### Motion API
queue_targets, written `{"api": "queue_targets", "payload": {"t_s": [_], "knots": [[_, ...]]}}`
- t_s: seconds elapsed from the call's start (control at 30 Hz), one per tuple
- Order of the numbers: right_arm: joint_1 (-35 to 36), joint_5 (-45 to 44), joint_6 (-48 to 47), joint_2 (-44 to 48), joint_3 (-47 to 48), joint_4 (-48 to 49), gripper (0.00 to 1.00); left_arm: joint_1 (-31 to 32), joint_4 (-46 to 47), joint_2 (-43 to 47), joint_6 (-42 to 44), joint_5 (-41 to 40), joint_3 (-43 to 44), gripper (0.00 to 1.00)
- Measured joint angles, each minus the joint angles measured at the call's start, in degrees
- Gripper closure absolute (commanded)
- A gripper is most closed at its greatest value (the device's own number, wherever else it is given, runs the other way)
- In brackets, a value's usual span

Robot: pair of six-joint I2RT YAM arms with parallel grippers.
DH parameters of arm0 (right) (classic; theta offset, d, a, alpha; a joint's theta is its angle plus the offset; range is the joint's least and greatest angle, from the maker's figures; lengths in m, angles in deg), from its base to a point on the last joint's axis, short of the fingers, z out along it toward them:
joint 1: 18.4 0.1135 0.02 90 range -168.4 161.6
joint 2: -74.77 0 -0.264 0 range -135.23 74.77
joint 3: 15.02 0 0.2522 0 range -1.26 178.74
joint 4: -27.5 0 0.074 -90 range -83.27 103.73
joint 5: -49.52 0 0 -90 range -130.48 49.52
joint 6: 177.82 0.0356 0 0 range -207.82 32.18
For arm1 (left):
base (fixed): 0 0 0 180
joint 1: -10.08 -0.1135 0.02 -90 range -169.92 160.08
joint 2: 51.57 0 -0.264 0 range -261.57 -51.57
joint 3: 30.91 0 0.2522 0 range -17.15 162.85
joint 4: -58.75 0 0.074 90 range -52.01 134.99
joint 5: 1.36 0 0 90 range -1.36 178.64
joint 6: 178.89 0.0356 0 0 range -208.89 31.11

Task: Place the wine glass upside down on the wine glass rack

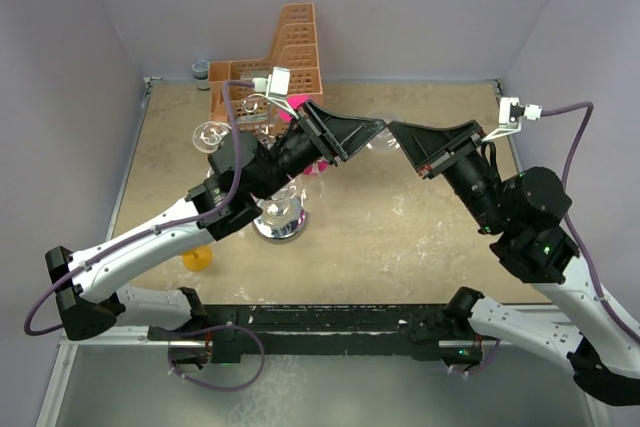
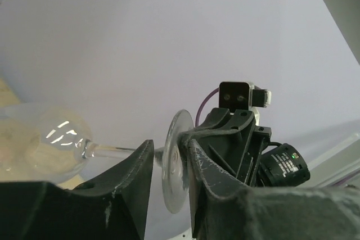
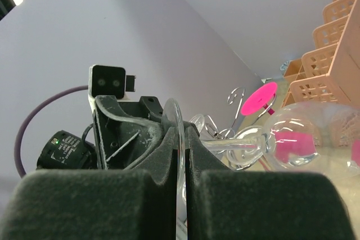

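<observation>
A clear wine glass (image 3: 315, 133) hangs sideways in mid-air, its stem level. My right gripper (image 3: 181, 130) is shut on the rim of its round foot. From the other side, my left gripper (image 2: 169, 141) straddles that foot (image 2: 174, 161). The disc lies against one finger (image 2: 211, 167), and a gap shows at the other finger, so the jaws stand open. In the top view the two grippers (image 1: 350, 135) (image 1: 400, 137) meet nose to nose over the table's middle. The wine glass rack (image 1: 280, 222), silver wire on a chrome base, stands left of them under my left arm.
An orange perforated basket (image 1: 290, 57) stands at the back wall behind the rack. A pink glass (image 3: 260, 98) hangs among the rack's curled arms. A small yellow object (image 1: 197, 259) lies near the front left. Purple walls close in three sides.
</observation>
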Motion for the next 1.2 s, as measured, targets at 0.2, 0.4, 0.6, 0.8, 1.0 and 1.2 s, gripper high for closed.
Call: {"api": "queue_targets", "payload": {"t_s": [0.2, 0.4, 0.6, 0.8, 1.0, 1.2], "knots": [[0.00, 0.63, -0.57, -0.44, 0.00, -0.04, 1.00, -0.09, -1.25, 0.00, 0.28, -1.77, 0.15, 0.87], [0.00, 1.64, -1.77, -0.48, 0.00, 0.85, 1.00, -0.09, -1.62, -0.17, 0.70, -1.05, 1.25, 1.00], [0.00, 1.99, -2.14, -0.46, 0.00, 1.57, 0.78, -0.09, -2.25, -0.20, 1.51, -0.52, 2.01, 1.00], [0.00, 2.05, -2.86, 0.46, -0.02, 3.67, 0.51, -0.07, -5.35, -0.92, 1.51, -0.09, 4.74, 1.00], [0.00, 0.72, -2.56, 3.37, -0.09, 4.15, 0.37, -1.27, -9.03, -3.50, 2.16, 0.55, 11.08, 1.00], [0.00, -1.57, -2.56, 7.15, -1.20, 4.57, 0.36, -12.02, -12.11, -5.46, 2.43, 4.74, 17.81, 1.00]]}}
